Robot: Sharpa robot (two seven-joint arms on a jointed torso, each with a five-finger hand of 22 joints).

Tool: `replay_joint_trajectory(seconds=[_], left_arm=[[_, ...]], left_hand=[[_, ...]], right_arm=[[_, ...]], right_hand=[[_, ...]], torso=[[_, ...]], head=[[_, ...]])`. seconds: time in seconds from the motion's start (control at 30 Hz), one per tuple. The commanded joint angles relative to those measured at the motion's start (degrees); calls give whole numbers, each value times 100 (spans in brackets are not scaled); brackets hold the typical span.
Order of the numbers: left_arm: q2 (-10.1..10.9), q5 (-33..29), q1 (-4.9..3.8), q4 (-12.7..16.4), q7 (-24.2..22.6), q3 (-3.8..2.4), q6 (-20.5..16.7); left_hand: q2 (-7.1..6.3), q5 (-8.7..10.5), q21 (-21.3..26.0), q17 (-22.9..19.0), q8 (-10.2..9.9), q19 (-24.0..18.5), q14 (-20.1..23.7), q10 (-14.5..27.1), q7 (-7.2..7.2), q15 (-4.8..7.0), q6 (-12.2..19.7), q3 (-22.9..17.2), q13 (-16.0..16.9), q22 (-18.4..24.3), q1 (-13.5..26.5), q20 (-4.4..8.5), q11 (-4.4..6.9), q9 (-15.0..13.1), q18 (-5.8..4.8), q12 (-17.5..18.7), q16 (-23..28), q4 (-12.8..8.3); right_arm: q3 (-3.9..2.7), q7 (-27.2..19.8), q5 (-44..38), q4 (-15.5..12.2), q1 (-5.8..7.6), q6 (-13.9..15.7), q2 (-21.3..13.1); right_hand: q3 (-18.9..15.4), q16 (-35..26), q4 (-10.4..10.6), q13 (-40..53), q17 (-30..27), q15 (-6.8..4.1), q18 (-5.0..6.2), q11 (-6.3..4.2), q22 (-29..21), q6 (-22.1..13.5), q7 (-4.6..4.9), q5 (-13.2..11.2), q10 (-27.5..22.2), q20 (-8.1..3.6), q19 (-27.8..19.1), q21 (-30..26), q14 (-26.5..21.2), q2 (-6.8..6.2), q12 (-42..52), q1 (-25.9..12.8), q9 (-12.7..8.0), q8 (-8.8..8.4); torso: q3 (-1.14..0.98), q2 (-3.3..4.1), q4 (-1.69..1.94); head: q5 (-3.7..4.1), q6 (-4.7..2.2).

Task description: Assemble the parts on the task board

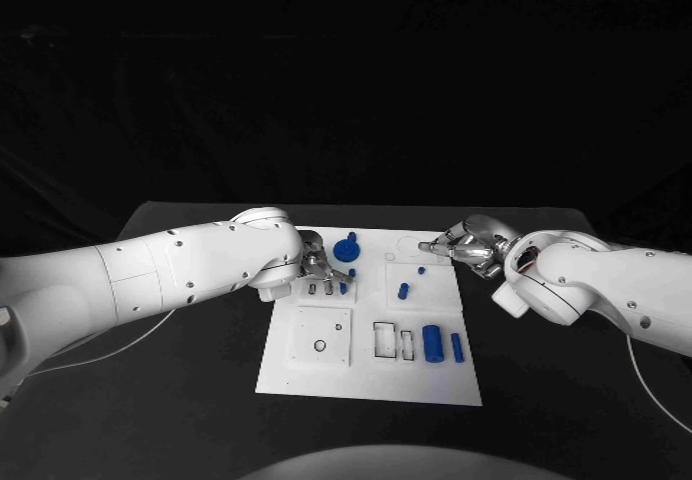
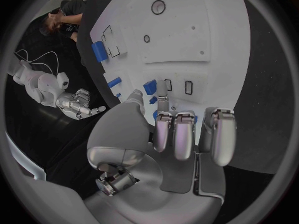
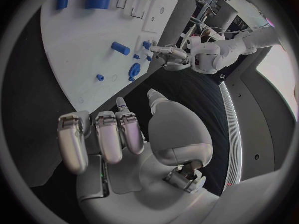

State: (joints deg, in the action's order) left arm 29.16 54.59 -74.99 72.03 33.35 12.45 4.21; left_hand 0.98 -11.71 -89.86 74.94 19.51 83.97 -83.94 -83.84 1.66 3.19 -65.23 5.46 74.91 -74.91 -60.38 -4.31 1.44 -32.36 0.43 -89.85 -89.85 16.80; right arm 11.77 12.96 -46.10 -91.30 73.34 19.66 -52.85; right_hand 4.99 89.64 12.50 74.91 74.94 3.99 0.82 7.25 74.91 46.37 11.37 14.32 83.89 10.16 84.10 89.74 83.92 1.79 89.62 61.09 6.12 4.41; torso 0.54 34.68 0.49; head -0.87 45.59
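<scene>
1. White against the black desk (image 1: 173, 400), the task board (image 1: 368, 375) lies flat in the middle, long side running away from the robot, within reach of both arms.
2. Blue parts are spread over the board: a round piece (image 1: 346, 247) at the far end, a short peg (image 1: 404, 291) near the middle, and a thick cylinder (image 1: 431, 343) beside a thin rod (image 1: 457, 347) at the near right, next to outlined slots (image 1: 385, 340) that probably await them.
3. Left hand (image 1: 320, 272) hangs low over the board's far left part, fingers curled down close to small blue pieces (image 2: 150, 87); whether it pinches one I cannot tell, since its own fingers cover the spot.
4. Right hand (image 1: 464, 248) hovers at the board's far right edge, fingers loosely apart and holding nothing, seemingly waiting off the work area.
</scene>
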Motion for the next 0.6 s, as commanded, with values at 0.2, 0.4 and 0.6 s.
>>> replay_joint_trajectory(seconds=[0.2, 0.4, 0.6], left_arm=[[-82, 39, 18, -75, -82, -4, -27], [-130, 22, 22, -102, -92, -4, -26], [-210, 14, 34, -170, -58, -4, 19]], left_hand=[[123, 369, -14, 1506, -91, 603, -606, -616, 13, -10, -45, 147, 1509, -1509, -25, 23, -15, -113, -43, -15, -15, -6], [147, 486, -14, 1506, -118, 603, -606, -616, 17, -13, -43, 200, 1509, -1509, -26, 21, -20, -151, -43, -15, -15, -5], [236, 624, -14, 1506, -158, 603, -606, -616, 21, -17, -35, 230, 1509, -1509, -105, 17, -23, -203, -43, -15, -15, -11]], right_arm=[[1, 43, -34, 7, -10, -110, 11], [1, 61, -35, 5, -12, -122, 11], [1, 77, -35, 5, -12, -142, 15]], right_hand=[[-6, 36, 25, 1509, 1506, 37, -82, 34, 1509, -34, 17, 32, 611, 35, 590, 26, 608, 39, 38, -42, 6, 28], [-8, 36, 27, 1509, 1506, 38, -82, 36, 1509, -34, 18, 32, 611, 36, 590, 26, 608, 40, 38, -44, 7, 29], [-16, 36, 35, 1509, 1506, 41, -82, 40, 1509, -38, 22, 33, 611, 38, 590, 26, 608, 42, 38, -49, 8, 30]], torso=[[3, 4, -6], [1, 7, -9], [-4, 4, -6]], head=[[14, -8], [20, 1], [24, 8]])
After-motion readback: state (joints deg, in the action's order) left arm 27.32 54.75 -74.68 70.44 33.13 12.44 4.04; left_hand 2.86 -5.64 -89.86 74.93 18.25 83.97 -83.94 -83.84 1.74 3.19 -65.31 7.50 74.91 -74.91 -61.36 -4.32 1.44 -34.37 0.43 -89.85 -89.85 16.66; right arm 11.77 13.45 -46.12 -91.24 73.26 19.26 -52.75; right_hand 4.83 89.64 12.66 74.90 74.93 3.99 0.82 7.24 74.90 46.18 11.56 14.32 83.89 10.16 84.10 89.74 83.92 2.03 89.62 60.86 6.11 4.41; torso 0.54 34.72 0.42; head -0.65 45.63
